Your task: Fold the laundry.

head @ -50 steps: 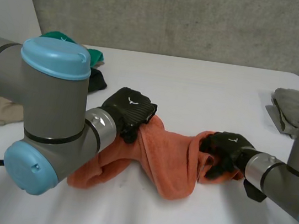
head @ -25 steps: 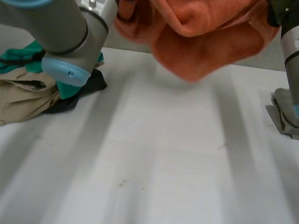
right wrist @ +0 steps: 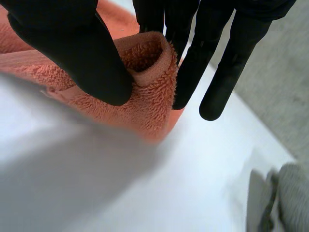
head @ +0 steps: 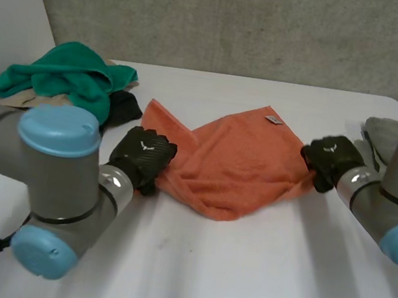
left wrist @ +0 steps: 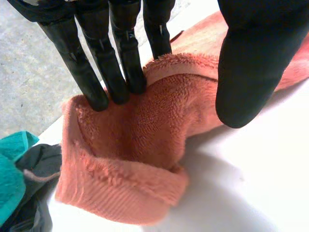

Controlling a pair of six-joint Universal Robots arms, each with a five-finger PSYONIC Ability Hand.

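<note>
left hand [head: 143, 156] clamps the bunched corner of the orange towel [head: 236, 160] between straight fingers [left wrist: 112, 72] and thumb. right hand [head: 329, 160] pinches the opposite corner, thumb against fingers. the towel lies spread and rumpled between the two hands on the white table [head: 241, 273], with a green cloth [head: 61, 78] heaped beyond the left hand.
</note>
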